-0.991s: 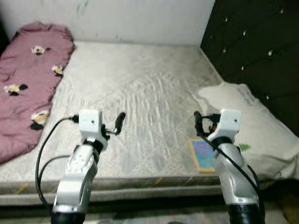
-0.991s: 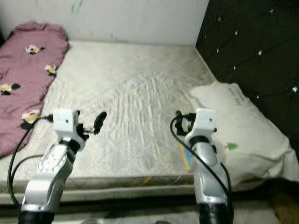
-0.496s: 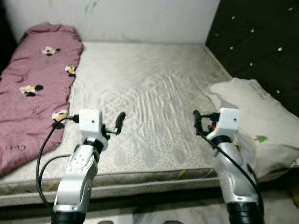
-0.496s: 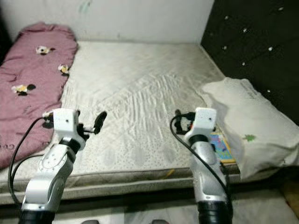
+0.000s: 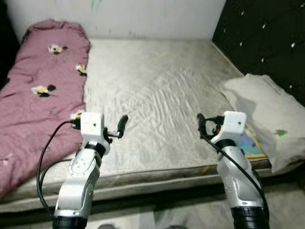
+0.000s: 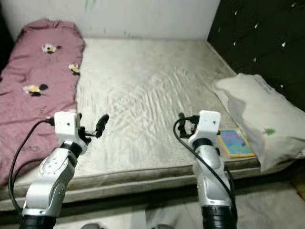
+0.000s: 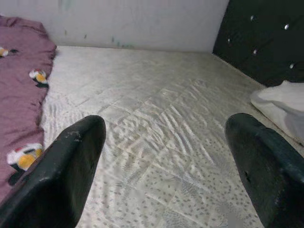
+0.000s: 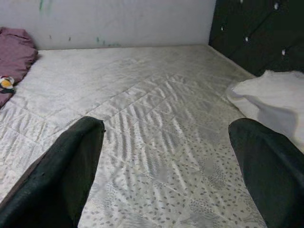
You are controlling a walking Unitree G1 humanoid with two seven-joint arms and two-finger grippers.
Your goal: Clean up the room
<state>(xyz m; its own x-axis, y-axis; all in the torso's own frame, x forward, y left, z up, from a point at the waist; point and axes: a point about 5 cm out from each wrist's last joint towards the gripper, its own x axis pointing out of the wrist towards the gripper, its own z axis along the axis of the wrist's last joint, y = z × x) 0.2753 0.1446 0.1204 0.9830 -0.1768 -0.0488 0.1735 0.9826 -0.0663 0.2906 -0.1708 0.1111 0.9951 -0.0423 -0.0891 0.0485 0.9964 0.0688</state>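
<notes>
A pink blanket (image 5: 38, 95) with small flower-like figures lies along the left side of the bare grey mattress (image 5: 157, 81). On the right side lies a white pillow (image 5: 267, 109), and a colourful book (image 6: 232, 142) lies flat beside it near the mattress's front edge. My left gripper (image 5: 122, 126) and right gripper (image 5: 202, 125) hover over the near edge of the mattress, both open and holding nothing. In the left wrist view the left gripper (image 7: 166, 166) faces the mattress, with the blanket (image 7: 19, 95) to one side. The right gripper (image 8: 166, 166) faces the mattress with the pillow (image 8: 270, 95) beside it.
A black tufted headboard (image 5: 262, 33) rises behind the pillow at the right. A white wall (image 5: 152, 16) closes the far side of the bed. A strip of floor (image 5: 157, 217) shows below the bed's front edge.
The camera has swung to the left: more of the pink blanket shows and the pillow and book have slid toward the right edge. Both arms keep the same pose.
</notes>
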